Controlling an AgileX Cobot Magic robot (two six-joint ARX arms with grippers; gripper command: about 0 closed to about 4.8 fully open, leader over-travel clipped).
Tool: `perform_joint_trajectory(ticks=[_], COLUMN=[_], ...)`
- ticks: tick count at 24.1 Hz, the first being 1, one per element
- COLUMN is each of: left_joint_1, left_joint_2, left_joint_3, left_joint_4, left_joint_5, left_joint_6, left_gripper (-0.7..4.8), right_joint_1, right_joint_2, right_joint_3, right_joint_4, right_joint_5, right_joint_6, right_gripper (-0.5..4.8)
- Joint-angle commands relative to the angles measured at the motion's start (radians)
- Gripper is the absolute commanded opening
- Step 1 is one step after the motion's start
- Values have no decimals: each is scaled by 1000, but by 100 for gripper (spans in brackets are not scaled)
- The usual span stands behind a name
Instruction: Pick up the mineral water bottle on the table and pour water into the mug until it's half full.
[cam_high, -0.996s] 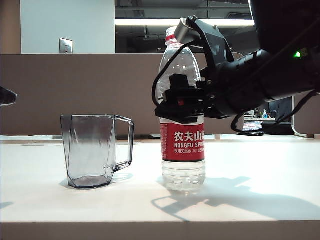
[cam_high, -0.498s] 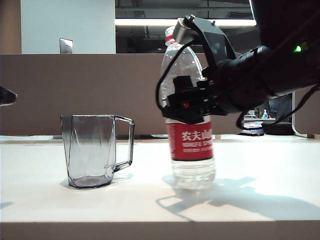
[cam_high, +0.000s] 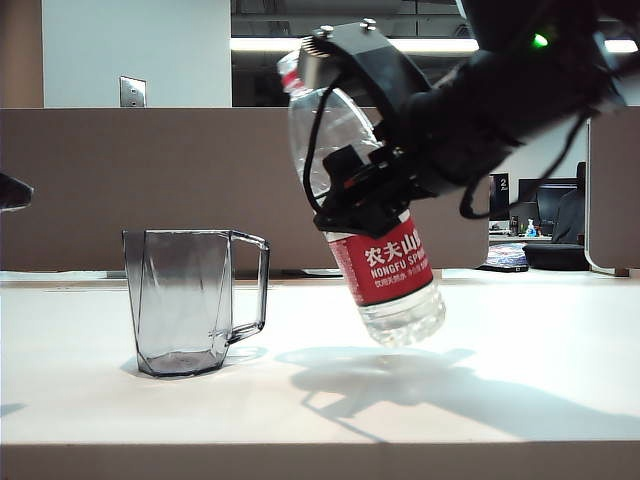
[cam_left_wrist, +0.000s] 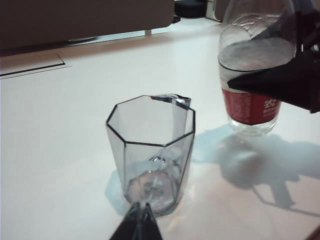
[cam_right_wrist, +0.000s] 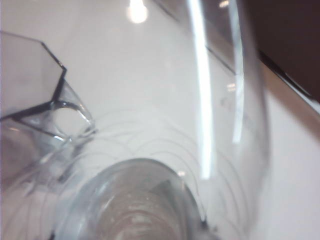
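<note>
The mineral water bottle (cam_high: 395, 270) hangs above the table (cam_high: 520, 340), tilted with its red-ringed neck leaning left toward the mug (cam_high: 190, 300). My right gripper (cam_high: 365, 195) is shut on the bottle's middle, just above the red label. Water (cam_left_wrist: 255, 55) fills the bottle to above the label. The smoky-grey mug stands upright on the table, handle toward the bottle. In the right wrist view the clear bottle (cam_right_wrist: 165, 150) fills the picture and the mug's rim (cam_right_wrist: 25, 85) shows beside it. My left gripper (cam_left_wrist: 142, 205) is shut and empty, pointing at the base of the mug (cam_left_wrist: 150, 150).
A brown partition (cam_high: 150, 180) runs behind the table. The table's brownish front edge (cam_high: 300, 462) is near the camera. The left arm's dark tip (cam_high: 12, 192) shows at the exterior view's left edge. The bottle's shadow (cam_high: 400, 375) lies right of the mug.
The right gripper has lifted the bottle off the table and tilted its neck left toward the mug. The mug and the left gripper have not moved.
</note>
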Motion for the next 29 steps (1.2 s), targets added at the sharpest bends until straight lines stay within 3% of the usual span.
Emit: perform_joint_trajectory(ticks=[1, 3, 15, 29], left_joint_1=[22, 36, 39, 39], left_joint_2=[0, -6, -28, -30], left_joint_3=[3, 3, 3, 3], left_joint_4=[13, 13, 13, 13], left_joint_5=[1, 0, 1, 0], left_joint_6=[0, 0, 0, 0], left_gripper=[-5, -5, -5, -5], right_joint_1=[4, 5, 16, 91], right_joint_2=[-10, -10, 16, 146], right_joint_3=[49, 67, 135, 274], right_joint_4=[-42, -74, -137, -254], right_joint_5=[57, 68, 105, 239], right_joint_6=[-120, -154, -364, -567], right_gripper=[226, 207, 207, 211])
